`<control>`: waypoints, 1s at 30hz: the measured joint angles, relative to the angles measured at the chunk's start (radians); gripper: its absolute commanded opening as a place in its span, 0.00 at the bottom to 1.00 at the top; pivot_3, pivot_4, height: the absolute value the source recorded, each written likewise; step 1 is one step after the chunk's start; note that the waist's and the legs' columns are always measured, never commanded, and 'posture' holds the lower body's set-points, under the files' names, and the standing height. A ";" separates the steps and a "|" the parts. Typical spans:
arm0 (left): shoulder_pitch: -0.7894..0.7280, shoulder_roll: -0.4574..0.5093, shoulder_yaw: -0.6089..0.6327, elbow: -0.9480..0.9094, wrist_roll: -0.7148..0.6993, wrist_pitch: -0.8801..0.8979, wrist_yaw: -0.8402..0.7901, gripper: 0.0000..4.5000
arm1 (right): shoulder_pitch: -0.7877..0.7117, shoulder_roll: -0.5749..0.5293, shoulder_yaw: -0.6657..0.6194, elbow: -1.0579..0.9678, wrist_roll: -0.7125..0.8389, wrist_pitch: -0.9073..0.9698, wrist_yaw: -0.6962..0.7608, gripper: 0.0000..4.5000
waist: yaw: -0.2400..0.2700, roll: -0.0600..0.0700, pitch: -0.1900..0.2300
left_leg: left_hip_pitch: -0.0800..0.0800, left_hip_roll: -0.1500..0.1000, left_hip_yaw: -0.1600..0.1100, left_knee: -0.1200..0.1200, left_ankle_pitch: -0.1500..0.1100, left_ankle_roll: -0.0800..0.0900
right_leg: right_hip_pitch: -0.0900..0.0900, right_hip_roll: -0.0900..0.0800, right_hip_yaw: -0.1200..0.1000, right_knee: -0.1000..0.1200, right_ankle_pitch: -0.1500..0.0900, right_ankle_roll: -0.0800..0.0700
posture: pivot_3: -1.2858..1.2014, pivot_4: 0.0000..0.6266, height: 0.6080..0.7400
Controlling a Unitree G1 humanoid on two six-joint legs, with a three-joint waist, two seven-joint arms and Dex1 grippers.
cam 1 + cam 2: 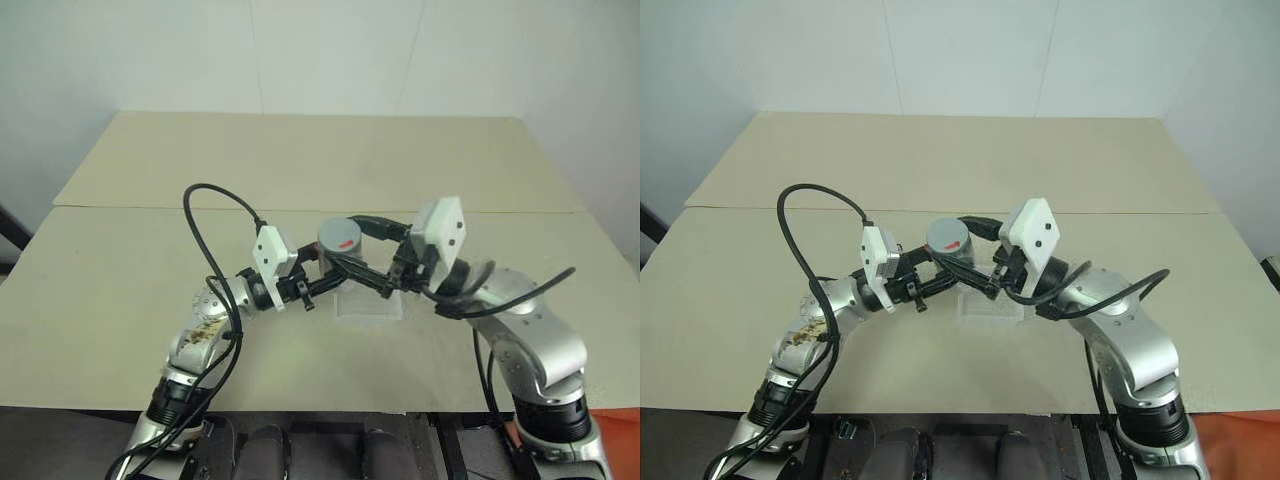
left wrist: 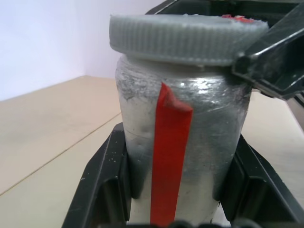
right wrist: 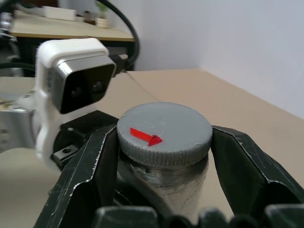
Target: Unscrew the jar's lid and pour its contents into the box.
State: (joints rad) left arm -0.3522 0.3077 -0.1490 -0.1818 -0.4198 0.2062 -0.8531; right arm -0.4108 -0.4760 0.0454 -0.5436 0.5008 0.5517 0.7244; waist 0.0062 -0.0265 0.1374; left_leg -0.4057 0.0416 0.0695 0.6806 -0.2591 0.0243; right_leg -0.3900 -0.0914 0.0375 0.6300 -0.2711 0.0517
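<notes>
Jar (image 2: 183,142): clear, red vertical stripe, held upright in the air between both arms, above the table (image 1: 150,280).
Lid (image 3: 164,130): grey, ribbed edge, small red mark on top, seated on the jar's mouth.
Left gripper (image 2: 183,190): clamped on the jar's body, one black finger at each side.
Right gripper (image 3: 164,152): clamped on the lid's rim from both sides.
Box (image 1: 368,305): translucent, on the table just below the jar and both grippers.
Contents: cannot tell through the jar's wall.
</notes>
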 measured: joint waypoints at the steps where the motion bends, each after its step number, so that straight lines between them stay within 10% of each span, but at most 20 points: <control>1: 0.000 0.001 0.000 -0.001 -0.006 0.003 -0.006 0.44 | -0.012 -0.013 -0.004 0.020 0.014 -0.006 0.031 0.71 | 0.000 0.000 0.000 | 0.000 0.000 0.000 0.000 0.000 0.000 | 0.000 0.000 0.000 0.000 0.000 0.000 | 0.52 0.24 1.00; 30: 0.019 0.031 -0.006 -0.055 -0.052 0.035 -0.050 0.44 | -0.472 -0.032 0.101 0.768 0.038 -0.306 0.836 0.71 | -0.001 0.001 0.000 | 0.000 0.001 0.001 0.000 0.000 0.000 | 0.000 0.000 0.000 0.001 0.000 0.000 | 0.52 0.24 1.00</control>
State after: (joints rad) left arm -0.3333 0.3384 -0.1549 -0.2372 -0.4714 0.2409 -0.9029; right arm -0.8832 -0.5078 0.1468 0.2247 0.5389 0.2462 1.5604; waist 0.0052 -0.0260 0.1377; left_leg -0.4056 0.0423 0.0702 0.6807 -0.2591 0.0242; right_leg -0.3904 -0.0912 0.0375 0.6309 -0.2711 0.0516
